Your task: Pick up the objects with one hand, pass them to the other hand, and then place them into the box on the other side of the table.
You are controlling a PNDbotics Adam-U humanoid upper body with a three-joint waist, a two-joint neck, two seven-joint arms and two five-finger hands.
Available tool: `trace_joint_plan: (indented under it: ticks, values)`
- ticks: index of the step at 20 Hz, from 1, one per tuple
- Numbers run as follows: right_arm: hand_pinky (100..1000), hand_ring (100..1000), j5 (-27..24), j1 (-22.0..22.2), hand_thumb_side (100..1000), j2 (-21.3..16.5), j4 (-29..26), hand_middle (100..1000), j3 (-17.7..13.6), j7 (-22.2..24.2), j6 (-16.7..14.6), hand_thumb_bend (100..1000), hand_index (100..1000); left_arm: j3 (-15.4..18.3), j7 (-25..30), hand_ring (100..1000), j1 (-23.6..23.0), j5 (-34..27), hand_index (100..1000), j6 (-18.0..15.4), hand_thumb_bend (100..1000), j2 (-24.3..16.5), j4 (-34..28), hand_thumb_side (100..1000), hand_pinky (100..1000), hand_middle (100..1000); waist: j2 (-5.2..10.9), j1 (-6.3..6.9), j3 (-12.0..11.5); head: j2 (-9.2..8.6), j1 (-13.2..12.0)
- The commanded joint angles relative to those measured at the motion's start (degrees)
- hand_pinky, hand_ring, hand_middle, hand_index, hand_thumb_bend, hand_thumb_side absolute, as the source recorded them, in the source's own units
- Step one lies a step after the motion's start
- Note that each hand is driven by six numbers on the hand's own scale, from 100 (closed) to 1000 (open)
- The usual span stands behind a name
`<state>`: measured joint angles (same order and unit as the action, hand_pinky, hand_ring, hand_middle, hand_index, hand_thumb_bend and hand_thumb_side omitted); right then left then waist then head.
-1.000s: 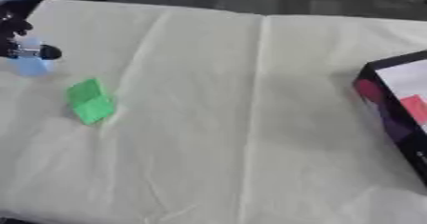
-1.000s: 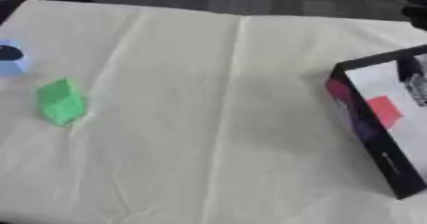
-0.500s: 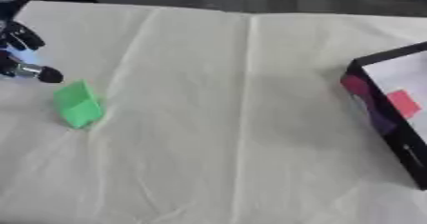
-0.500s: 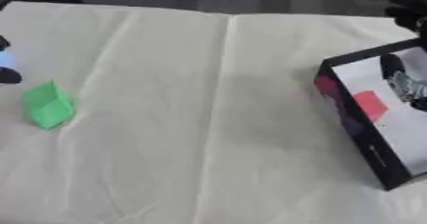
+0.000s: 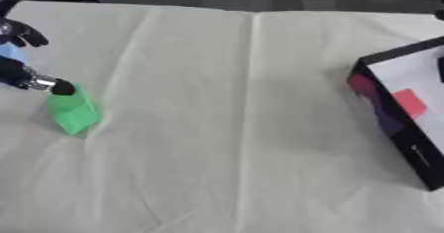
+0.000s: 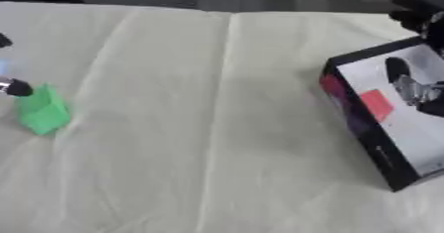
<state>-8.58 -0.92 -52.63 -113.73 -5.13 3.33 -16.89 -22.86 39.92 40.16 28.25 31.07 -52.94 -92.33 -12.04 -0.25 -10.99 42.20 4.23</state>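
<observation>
Observed: the left hand (image 5: 26, 73) enters at 9 o'clock, one dark fingertip hovering above the green block (image 5: 73, 110). Its other fingers are spread apart and clasp nothing; no grasp on the block is established. A pale blue item (image 5: 12, 54) shows behind the hand, too obscured to identify.

The green block lies on the cloth-covered surface (image 5: 225, 128) at the 9 o'clock side, well apart from the black box (image 6: 381, 113) at 3 o'clock. The box is tilted, its open face upward; a red piece (image 6: 375, 105) lies inside.

The right hand (image 6: 418, 9) shows at 2 o'clock above the box; its finger state cannot be determined.

Assessment: pick-up not yet achieved; the hand is still above the block.
</observation>
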Motion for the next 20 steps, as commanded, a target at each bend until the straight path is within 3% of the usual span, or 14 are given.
trace_joint_plan:
  ticks: [1, 12, 20]
  values:
    - [1000, 972, 0.7, 0.0, 280, -0.7, -0.9, 1000, -0.2, 0.5, 0.2, 100, 1000, -1.2, 11.1, 943, 1.6, 3.4, 901, 11.9, 863, -0.1, 1.5, 464, 1000, 860, -0.04, 0.54, 0.1, -0.01, 0.0]
    - [1000, 965, 3.9, 0.9, 253, 1.5, -0.9, 998, 1.0, 2.1, 1.9, 100, 1000, -3.9, 11.0, 935, 2.2, 9.0, 862, 12.2, 842, 4.9, 10.6, 390, 987, 841, -0.18, 0.41, 0.3, -0.05, -0.8]
    - [1000, 959, 5.7, 1.3, 244, 2.4, -0.9, 992, 1.3, 2.0, 2.6, 100, 1000, -2.8, 7.9, 927, 2.0, 4.4, 854, 12.7, 762, 7.2, 14.1, 359, 984, 833, -0.41, 0.07, 0.3, -0.09, -1.0]
